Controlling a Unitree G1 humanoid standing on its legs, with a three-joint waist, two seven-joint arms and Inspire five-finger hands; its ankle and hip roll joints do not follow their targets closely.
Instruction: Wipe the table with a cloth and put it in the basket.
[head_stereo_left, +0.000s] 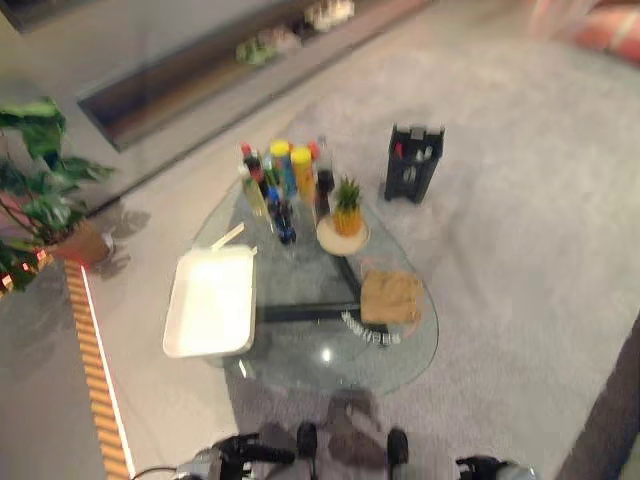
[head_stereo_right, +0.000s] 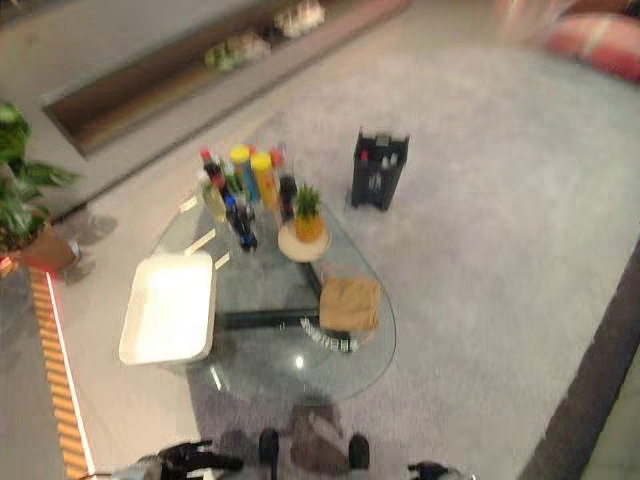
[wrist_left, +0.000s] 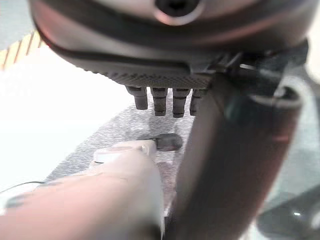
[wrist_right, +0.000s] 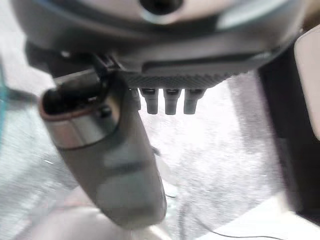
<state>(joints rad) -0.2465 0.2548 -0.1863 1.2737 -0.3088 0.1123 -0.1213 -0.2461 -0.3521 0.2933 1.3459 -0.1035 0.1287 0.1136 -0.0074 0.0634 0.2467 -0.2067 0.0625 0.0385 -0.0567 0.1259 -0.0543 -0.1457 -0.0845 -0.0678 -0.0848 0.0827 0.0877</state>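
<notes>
A folded tan cloth (head_stereo_left: 390, 297) lies on the right part of the round glass table (head_stereo_left: 320, 352). A white rectangular basket (head_stereo_left: 210, 300) sits on the table's left edge. My left hand (head_stereo_left: 240, 455) hangs low in front of the table's near edge, well short of the cloth; in its wrist view the left hand (wrist_left: 165, 75) has relaxed fingers and holds nothing. My right hand (head_stereo_left: 482, 466) is at the bottom right, away from the table; the right hand (wrist_right: 175, 75) is likewise relaxed with nothing in it.
Several bottles (head_stereo_left: 282, 180) cluster at the table's far side, beside a small pineapple ornament (head_stereo_left: 346, 208) on a round plate. A black caddy (head_stereo_left: 412, 165) stands on the carpet behind the table. A potted plant (head_stereo_left: 45, 195) is at the far left.
</notes>
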